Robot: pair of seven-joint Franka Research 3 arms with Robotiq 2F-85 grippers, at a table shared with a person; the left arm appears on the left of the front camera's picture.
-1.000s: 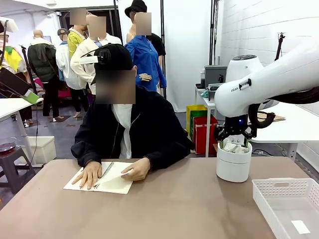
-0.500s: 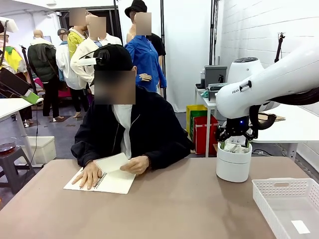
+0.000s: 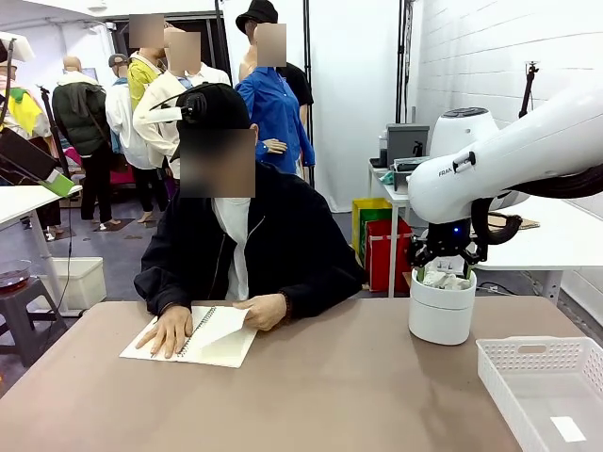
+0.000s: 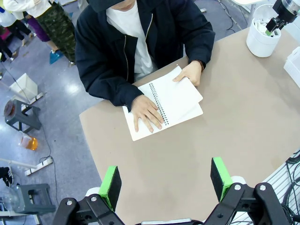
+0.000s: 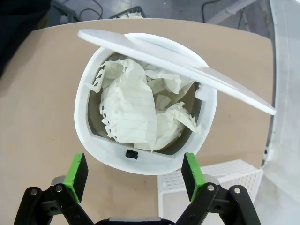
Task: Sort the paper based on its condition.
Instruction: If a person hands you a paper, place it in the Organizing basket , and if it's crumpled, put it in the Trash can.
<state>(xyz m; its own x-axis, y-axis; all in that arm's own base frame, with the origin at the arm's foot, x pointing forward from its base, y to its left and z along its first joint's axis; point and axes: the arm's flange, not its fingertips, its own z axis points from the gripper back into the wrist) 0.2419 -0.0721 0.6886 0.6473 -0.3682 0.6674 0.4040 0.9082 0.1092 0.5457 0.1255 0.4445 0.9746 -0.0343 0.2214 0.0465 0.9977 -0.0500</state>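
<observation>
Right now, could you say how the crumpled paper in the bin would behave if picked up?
The crumpled paper is thin lined sheet, so probably very light. Its creased folds would likely squash when gripped. The ragged torn edge might rip.

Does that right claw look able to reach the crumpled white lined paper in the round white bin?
Probably yes: the open right gripper hangs over the bin, whose lid is tipped aside, baring the paper.

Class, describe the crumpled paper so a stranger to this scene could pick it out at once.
On the brown table, find the white round bin near the white perforated plastic tray. Inside it lies the crumpled white lined paper. Unlike the flat white spiral-bound notebook, it is a wrinkled lump.
</observation>
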